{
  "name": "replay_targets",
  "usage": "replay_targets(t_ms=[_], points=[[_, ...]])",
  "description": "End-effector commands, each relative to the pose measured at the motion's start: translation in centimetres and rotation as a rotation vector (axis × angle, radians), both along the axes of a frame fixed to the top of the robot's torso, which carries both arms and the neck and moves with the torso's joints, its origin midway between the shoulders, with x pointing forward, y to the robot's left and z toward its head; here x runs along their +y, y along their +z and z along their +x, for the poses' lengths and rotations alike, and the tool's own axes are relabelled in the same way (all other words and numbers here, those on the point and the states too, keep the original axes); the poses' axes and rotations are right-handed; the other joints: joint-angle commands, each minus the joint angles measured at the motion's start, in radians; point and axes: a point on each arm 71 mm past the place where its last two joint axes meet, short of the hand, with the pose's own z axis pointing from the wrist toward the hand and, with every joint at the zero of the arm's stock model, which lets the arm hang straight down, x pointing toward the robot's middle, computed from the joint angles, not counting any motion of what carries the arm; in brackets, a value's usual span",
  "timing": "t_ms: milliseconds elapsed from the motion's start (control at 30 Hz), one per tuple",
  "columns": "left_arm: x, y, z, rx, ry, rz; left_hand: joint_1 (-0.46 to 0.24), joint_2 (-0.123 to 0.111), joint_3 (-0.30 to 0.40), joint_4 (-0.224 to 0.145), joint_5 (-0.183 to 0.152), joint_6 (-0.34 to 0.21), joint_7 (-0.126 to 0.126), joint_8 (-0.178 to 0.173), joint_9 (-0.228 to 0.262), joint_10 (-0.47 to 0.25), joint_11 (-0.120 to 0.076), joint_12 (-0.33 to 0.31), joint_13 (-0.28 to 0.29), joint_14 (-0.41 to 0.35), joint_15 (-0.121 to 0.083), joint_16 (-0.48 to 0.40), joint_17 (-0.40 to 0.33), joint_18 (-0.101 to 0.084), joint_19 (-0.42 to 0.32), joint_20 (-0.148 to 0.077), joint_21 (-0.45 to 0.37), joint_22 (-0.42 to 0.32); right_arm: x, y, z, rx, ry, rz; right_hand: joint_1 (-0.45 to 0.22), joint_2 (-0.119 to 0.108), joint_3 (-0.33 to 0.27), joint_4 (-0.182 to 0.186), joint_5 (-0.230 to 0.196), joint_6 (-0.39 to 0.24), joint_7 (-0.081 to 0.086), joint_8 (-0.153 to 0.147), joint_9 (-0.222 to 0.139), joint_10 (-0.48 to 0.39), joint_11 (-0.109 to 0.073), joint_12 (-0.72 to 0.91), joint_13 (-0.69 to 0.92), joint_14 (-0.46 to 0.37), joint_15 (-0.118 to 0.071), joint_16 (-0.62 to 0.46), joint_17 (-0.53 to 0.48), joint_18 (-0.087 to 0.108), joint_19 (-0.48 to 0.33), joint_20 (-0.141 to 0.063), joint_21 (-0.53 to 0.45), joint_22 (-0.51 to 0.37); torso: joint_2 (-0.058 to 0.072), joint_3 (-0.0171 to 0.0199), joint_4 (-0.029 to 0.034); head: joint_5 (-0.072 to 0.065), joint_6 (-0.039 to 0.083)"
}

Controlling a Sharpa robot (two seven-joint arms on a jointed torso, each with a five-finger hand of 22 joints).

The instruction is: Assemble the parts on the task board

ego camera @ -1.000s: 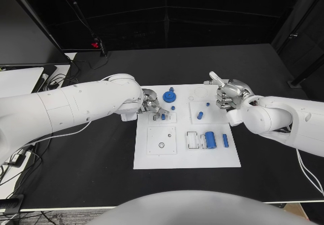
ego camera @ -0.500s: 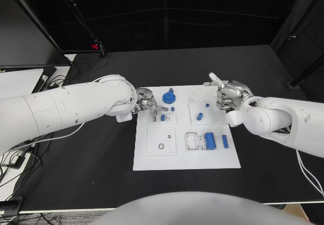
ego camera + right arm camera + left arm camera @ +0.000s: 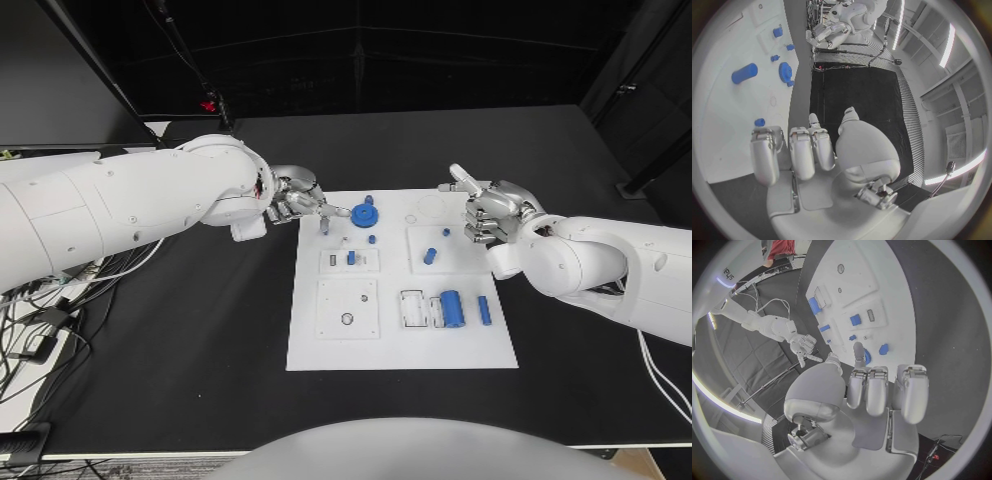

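**Readable text: almost none**

You had one faint mark: dark lettering on a pale panel (image 3: 731, 274) at the rim of the left wrist view, too warped to read. A small red fitting on a stand behind the table showed no legible digits. The task board (image 3: 401, 350) carried no readable labels.

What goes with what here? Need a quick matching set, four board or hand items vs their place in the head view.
Things:
1. blue gear
2. blue cylinder
3. left hand
4. right hand

Places:
A. by the task board's right edge, far half
B. board's far edge, left of centre
C. near right part of the board
D. off the board's far left corner

Pairs: 1-B, 2-C, 3-D, 4-A
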Motion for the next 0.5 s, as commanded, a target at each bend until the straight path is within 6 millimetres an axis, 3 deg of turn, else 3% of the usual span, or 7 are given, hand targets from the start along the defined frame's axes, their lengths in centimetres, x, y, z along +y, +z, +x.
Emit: replay_targets(t_ms=[33,500], points=[[0.1,0.2,0.3,0.044,-0.05,-0.025,0.009,0.018,-0.008,0.0,-0.007,0.017,-0.001,-0.017,-0.011,0.106,-0.006,-0.002,0.263,0.107,-0.002,0.001,0.263,-0.006,0.106,-0.002,0.003,0.264,0.2,0.1,0.0,0.0,0.008,0.005,-0.002,0.012,-0.006,-0.002,0.004,0.002,-0.005,0.005,-0.001,0.106,-0.006,0.003,0.263,0.102,-0.006,0.002,0.263,-0.007,0.104,-0.005,0.003,0.263,0.0,-0.0004,-0.0015,0.009,0.006],[0.8,0.4,3.2,0.047,0.032,0.045,0.057,0.047,-0.078,-0.001,-0.011,0.14,-0.024,-0.066,-0.049,0.106,-0.029,-0.002,0.263,0.107,-0.022,0.001,0.263,-0.006,0.106,-0.02,0.003,0.264,0.3,0.1,0.0,0.002,0.009,0.004,-0.002,0.012,-0.006,-0.002,0.004,0.002,-0.005,0.005,-0.001,0.106,-0.006,0.003,0.263,0.102,-0.006,0.002,0.263,-0.007,0.104,-0.005,0.003,0.263,0.0,-0.0006,-0.0012,0.016,0.025]])
